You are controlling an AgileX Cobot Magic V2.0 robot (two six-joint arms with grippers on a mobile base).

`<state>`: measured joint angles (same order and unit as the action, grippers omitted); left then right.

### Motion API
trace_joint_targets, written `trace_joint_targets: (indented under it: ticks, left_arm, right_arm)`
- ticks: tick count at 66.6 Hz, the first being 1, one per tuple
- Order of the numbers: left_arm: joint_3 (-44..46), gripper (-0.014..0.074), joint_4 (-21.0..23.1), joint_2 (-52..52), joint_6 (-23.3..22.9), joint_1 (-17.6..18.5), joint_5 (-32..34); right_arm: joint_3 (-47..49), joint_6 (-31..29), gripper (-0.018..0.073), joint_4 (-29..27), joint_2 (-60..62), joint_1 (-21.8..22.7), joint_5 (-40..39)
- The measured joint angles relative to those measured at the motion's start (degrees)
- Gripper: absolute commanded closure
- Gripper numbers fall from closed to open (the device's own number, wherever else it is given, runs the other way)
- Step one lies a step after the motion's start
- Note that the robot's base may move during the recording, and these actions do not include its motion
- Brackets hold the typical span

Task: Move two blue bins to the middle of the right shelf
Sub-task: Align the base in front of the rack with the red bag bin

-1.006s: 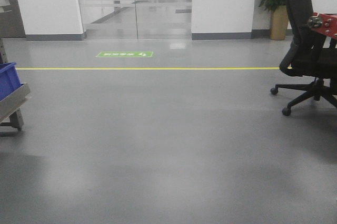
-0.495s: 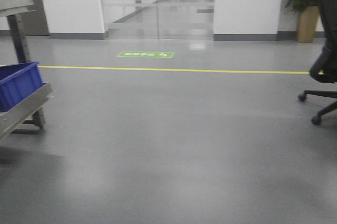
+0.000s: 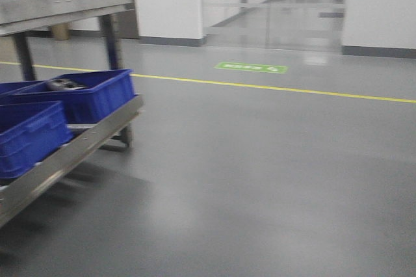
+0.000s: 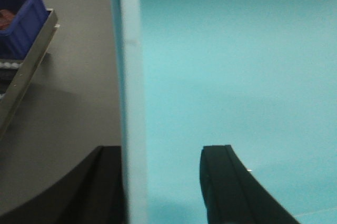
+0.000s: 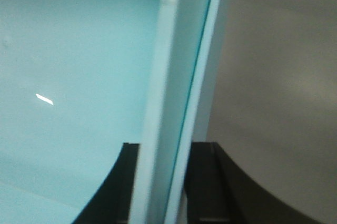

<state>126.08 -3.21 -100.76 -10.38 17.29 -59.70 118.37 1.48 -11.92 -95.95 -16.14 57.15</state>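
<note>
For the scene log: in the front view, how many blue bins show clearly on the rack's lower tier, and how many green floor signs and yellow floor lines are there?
Blue bins: 2, rear and front; blue slivers at the frame edges left out.
Green floor signs: 1
Yellow floor lines: 1
Total: 4

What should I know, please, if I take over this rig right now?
Right gripper: shut on a wall of the pale turquoise plastic bin.
Left gripper: straddles another wall of it, gap on one side; grip cannot be told.
Grey metal shelf rack, front-left, holds dark blue plastic bins.
Done: one bin is in the grippers, on no shelf.
Left: set it on the right shelf's middle level; whether another bin is already there, or this rack is that shelf, is not visible.
</note>
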Motion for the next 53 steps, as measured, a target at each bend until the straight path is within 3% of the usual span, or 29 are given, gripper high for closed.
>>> trace_joint_targets:
  ticks: [53]
  left_arm:
    - [0.0,0.0707,0.0,0.0,0.0,0.0,0.0]
  right_arm:
    - [0.0,0.0,0.0713,0.0,0.0,0.0,0.0]
